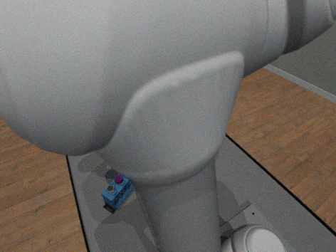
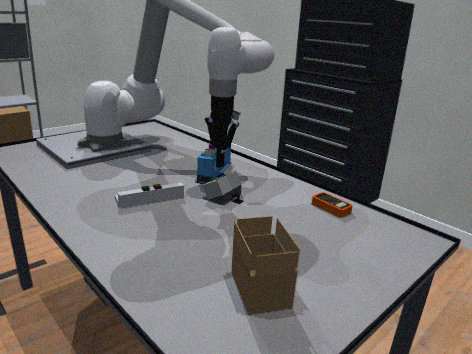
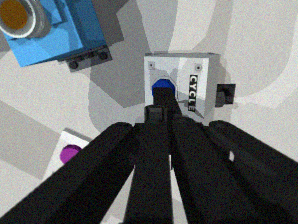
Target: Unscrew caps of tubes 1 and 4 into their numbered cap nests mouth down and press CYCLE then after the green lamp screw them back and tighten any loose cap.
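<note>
In the wrist view my gripper (image 3: 161,101) is shut with nothing in it. Its tips point at the blue CYCLE key (image 3: 163,85) in the white key housing (image 3: 181,82), and they overlap the key's near edge. I cannot tell if they touch it. The blue decapping station (image 3: 55,30) is at the top left, with one uncapped tube mouth (image 3: 17,15) showing orange. A purple cap (image 3: 70,153) sits in a nest at the corner of the cap tray. In the exterior view the gripper (image 2: 219,160) hangs over the station (image 2: 212,162) and the housing (image 2: 225,186).
The long grey cap tray (image 2: 150,194) with its two lamps lies left of the station. A cardboard box (image 2: 265,262) stands nearer the front, an orange meter (image 2: 331,204) lies to the right, and a black drawer cabinet (image 2: 345,95) is behind. The arm fills most of the top view, where the station (image 1: 115,192) shows.
</note>
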You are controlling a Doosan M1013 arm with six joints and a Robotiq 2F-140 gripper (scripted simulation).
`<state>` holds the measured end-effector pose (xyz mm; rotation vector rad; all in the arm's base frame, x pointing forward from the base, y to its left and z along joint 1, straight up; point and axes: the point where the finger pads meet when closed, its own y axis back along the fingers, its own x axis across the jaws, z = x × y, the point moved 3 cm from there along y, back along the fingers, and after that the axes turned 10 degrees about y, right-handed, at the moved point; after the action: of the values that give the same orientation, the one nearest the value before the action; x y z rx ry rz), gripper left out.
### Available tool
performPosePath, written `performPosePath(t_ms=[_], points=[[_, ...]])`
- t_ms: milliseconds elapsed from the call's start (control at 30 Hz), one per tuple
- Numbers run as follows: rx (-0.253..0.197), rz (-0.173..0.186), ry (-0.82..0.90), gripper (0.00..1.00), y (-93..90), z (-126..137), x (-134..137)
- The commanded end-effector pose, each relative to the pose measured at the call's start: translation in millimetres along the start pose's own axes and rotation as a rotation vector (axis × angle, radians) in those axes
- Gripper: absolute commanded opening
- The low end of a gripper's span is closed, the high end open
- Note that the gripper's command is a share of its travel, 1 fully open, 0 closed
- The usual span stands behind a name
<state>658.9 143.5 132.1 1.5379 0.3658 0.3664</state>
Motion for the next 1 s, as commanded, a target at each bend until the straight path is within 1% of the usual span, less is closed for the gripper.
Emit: performPosePath(t_ms=[0,133,333,967], points=[[0.0,0.001,0.0,0.1,0.5,-1,2],[0.0,0.001,0.0,0.1,0.5,-1,2],[0.0,0.001,0.0,0.1,-17.5,-1,2],[0.0,0.001,0.0,0.1,-19.5,-1,2]])
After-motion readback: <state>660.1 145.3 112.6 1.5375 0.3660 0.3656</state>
